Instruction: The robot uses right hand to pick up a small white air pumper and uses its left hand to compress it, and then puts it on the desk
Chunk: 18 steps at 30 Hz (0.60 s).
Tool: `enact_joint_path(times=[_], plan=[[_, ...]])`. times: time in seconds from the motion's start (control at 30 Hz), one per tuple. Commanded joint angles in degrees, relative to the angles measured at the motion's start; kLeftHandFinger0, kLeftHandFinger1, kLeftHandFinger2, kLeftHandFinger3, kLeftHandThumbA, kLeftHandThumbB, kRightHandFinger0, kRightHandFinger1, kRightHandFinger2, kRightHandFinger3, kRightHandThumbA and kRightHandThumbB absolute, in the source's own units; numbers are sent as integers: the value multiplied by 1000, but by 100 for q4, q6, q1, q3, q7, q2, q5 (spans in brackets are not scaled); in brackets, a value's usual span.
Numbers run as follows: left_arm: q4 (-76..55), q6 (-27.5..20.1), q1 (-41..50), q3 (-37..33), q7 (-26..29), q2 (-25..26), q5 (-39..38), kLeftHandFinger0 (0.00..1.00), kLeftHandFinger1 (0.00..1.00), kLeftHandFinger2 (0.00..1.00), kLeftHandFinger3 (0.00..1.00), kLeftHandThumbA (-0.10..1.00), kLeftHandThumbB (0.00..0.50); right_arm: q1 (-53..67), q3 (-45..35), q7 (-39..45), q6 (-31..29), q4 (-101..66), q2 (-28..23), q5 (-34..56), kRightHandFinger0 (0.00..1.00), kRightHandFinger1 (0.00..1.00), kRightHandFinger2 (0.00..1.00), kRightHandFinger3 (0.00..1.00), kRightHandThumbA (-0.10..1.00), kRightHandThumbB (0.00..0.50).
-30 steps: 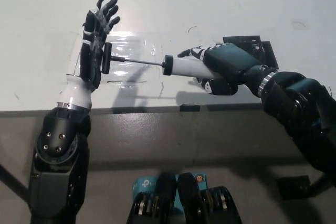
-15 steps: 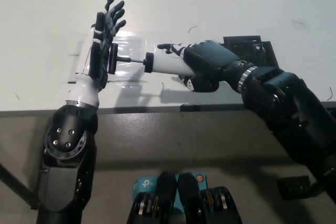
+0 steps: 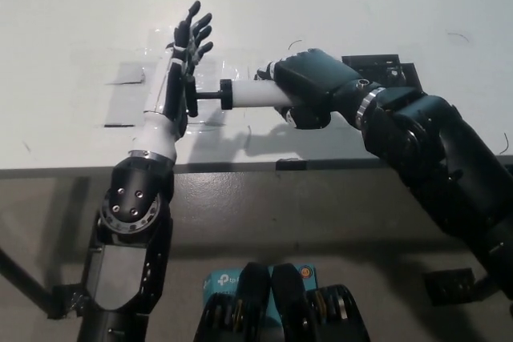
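Note:
The small white air pumper [image 3: 252, 94] is held level above the white desk [image 3: 64, 30], its barrel pointing to picture left. My black right hand [image 3: 309, 82] is shut on the barrel's right end. A short stretch of black rod leads from the barrel to the black T-handle [image 3: 191, 92]. My left hand [image 3: 178, 70] stands open with its fingers spread and pointing away, its palm pressed flat against that handle.
A clear plastic sheet [image 3: 132, 94] taped to the desk lies under my left hand. A black flat block [image 3: 385, 70] sits on the desk behind my right wrist. The desk's front edge [image 3: 72, 170] runs across the picture below the hands.
The rod has gone far into the barrel, so the pumper is shorter. My left hand has shifted right across the desk, palm still on the handle. My right hand has kept its grip.

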Motion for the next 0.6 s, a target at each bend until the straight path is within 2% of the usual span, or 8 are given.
enact_joint_path(times=[0.0,0.1,0.13,0.2,0.23,0.3,0.4,0.57], plan=[[-65,-248,-300,-211,5,-226,64,1000,1000,1000,1000,1000,280,-438,9,47,-80,-135,154,19,317,383,475,586,-100,236],[-246,-238,-173,-128,-29,-109,6,1000,1000,1000,1000,1000,281,-369,-40,24,-80,-151,106,44,3,6,67,223,-100,190],[-327,-192,-131,-88,-57,-44,-33,1000,1000,1000,1000,1000,275,-359,-65,-10,-134,-129,91,79,0,0,130,184,-100,181],[-500,-106,-53,53,-136,186,-145,1000,1000,1000,1000,1000,272,-290,-143,-113,-265,-79,-14,138,0,247,722,574,-100,164],[-552,-100,-34,95,-115,266,-121,1000,1000,1000,1000,1000,271,-274,-166,-112,-259,-65,-44,148,0,317,808,660,-100,153],[-805,-18,68,340,-179,548,-350,1000,1000,1000,1000,1000,262,-243,-235,-95,-251,-52,-189,153,11,488,813,763,-100,221],[-1016,43,169,626,-247,853,-569,1000,1000,1000,1000,1000,278,-207,-362,-73,-252,-31,-321,247,36,528,843,708,-100,211],[-1484,182,480,1039,-336,1457,-781,1000,1000,1000,1000,1000,257,-263,-507,-90,-27,133,-488,142,101,639,952,970,-100,138]])
